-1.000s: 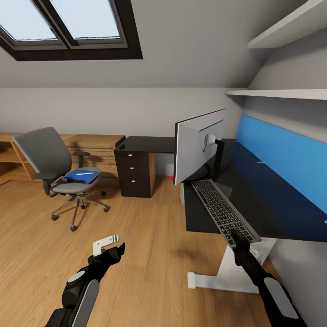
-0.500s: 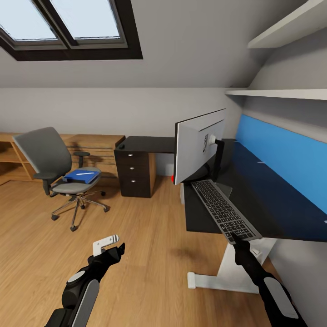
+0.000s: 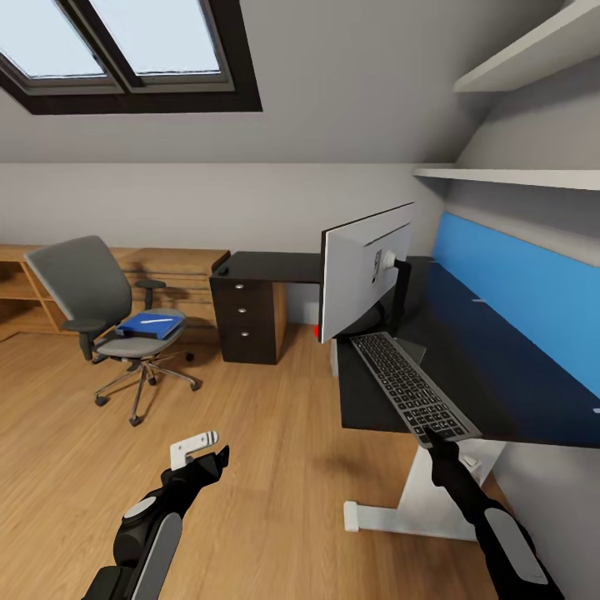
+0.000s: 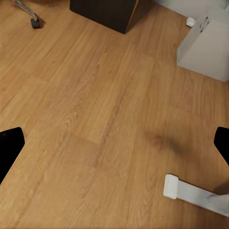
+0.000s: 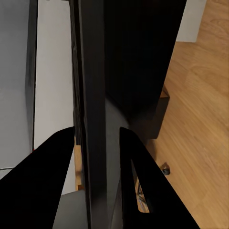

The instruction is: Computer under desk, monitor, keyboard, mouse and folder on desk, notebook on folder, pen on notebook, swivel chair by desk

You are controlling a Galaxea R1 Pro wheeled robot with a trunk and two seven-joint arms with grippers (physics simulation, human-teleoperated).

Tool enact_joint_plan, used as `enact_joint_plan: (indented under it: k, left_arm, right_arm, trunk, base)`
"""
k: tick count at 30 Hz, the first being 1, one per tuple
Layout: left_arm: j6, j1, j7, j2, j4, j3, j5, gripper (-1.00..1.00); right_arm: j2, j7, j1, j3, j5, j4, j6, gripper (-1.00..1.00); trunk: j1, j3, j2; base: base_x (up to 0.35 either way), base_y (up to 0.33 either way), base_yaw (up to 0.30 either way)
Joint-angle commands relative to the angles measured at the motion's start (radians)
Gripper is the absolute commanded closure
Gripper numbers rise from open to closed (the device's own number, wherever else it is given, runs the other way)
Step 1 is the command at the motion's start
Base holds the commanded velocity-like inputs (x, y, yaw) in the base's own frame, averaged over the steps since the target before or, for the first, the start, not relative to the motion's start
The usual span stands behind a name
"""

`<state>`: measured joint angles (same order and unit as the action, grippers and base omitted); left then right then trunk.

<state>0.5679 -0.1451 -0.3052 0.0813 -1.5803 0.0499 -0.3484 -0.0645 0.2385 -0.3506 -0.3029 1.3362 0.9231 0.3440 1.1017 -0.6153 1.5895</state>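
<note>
The silver-grey keyboard (image 3: 408, 385) lies lengthwise along the black desk (image 3: 508, 367) beside the monitor (image 3: 365, 268), its near end over the desk's front edge. My right gripper (image 3: 436, 435) is shut on that near end. In the right wrist view the fingers (image 5: 52, 162) clamp the keyboard's thin edge (image 5: 95, 95). My left gripper (image 3: 206, 447) hangs open over the floor, its fingertips (image 4: 10, 143) wide apart. The swivel chair (image 3: 92, 292) stands at the left with the blue folder (image 3: 150, 325) and white pen (image 3: 152, 318) on its seat. I cannot make out the notebook. The computer (image 4: 206, 45) sits under the desk. A small dark mouse (image 3: 223, 268) rests above the drawers.
A black three-drawer unit (image 3: 247, 317) stands under the desk's far wing. A low oak dresser (image 3: 175, 267) runs along the back wall. A white desk foot (image 4: 191, 192) lies on the wood floor (image 3: 275, 450). Shelves (image 3: 517, 171) hang above the blue back panel (image 3: 525, 292).
The whole view has slipped down a few pixels, so the head camera moved. The keyboard's far end has settled slightly lower beside the monitor. The left arm holds still.
</note>
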Motion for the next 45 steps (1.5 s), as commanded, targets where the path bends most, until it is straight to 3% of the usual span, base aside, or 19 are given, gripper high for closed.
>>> enact_joint_plan:
  k: [1, 19, 39, 45]
  left_arm:
    - [0.003, -0.001, -0.009, 0.0, -0.001, 0.001, -0.011, -1.0]
    - [0.003, -0.001, -0.008, 0.0, 0.0, 0.001, -0.011, -1.0]
    - [0.003, -0.001, -0.008, 0.0, 0.0, 0.001, -0.011, -1.0]
    - [0.003, -0.001, -0.008, 0.0, 0.0, 0.001, -0.011, -1.0]
  right_arm:
    - [0.0, 0.001, -0.001, -0.002, 0.007, 0.0, 0.007, 1.0]
    - [0.0, 0.001, -0.001, -0.002, 0.006, 0.0, 0.007, 1.0]
    - [0.001, 0.005, -0.001, -0.001, 0.006, 0.003, 0.005, 1.0]
    - [0.003, 0.007, -0.001, 0.0, 0.005, 0.065, 0.003, 1.0]
  trunk:
    - [0.0, -0.001, 0.001]
    - [0.0, -0.001, 0.001]
    - [0.0, -0.001, 0.001]
    - [0.0, -0.001, 0.001]
  base:
    - [0.0, 0.0, 0.0]
    - [-0.039, 0.0, 0.0]
    - [-0.213, 0.044, 0.0]
    - [-0.124, 0.052, 0.0]
